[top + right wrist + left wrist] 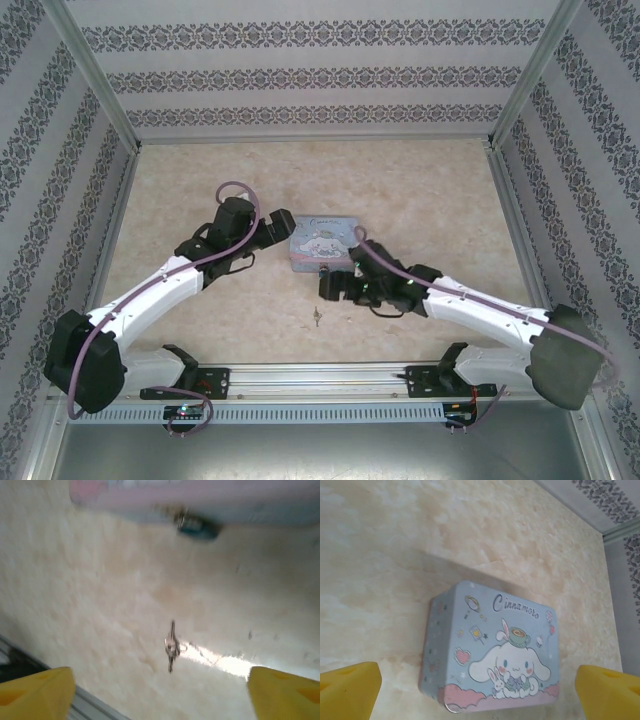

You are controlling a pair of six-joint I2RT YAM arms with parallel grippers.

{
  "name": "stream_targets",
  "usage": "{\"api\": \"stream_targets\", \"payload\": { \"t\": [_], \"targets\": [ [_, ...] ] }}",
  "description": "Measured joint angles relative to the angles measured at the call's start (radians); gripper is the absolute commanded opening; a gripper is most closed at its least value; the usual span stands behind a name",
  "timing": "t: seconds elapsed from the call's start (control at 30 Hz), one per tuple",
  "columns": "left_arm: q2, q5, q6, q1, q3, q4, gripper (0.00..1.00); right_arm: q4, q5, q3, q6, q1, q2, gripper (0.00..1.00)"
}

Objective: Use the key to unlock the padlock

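Right gripper [160, 692], gaping, hangs near the key [171, 645]; padlock [197, 526] lies beyond.

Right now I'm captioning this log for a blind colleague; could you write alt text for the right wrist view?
A small metal key lies mid-frame on the pale marbled table, slightly blurred. Along the top edge runs the side of a tin, with a tiny blue padlock by it. The right hand is open and empty, its yellow fingertips in the bottom corners.

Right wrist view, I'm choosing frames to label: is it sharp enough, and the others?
Right wrist: blurred throughout; the key is legible, the padlock a smear, glare on the table beside the key. Left wrist: sharp, the tin with crisp lettering.
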State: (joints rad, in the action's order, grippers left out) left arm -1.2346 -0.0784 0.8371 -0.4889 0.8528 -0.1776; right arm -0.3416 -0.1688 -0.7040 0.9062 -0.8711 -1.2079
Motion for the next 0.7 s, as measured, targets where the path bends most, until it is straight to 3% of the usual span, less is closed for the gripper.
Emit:
{"api": "stream_targets", "payload": {
  "t": [0.13,0.33,0.7],
  "targets": [
    [0.0,-0.024,-0.003,0.059,0.0,-0.02,0.99,-0.044,0.058,-0.038,-0.001,-0.109,-0.154,0.65],
    [0.007,-0.053,-0.009,0.11,0.0,-0.038,0.99,-0.112,0.14,-0.23,-0.021,-0.209,-0.401,0.6],
    [0.046,-0.081,-0.011,0.123,-0.018,-0.04,0.99,-0.156,0.213,-0.303,-0.019,-0.233,-0.524,0.52]
  ]
}}
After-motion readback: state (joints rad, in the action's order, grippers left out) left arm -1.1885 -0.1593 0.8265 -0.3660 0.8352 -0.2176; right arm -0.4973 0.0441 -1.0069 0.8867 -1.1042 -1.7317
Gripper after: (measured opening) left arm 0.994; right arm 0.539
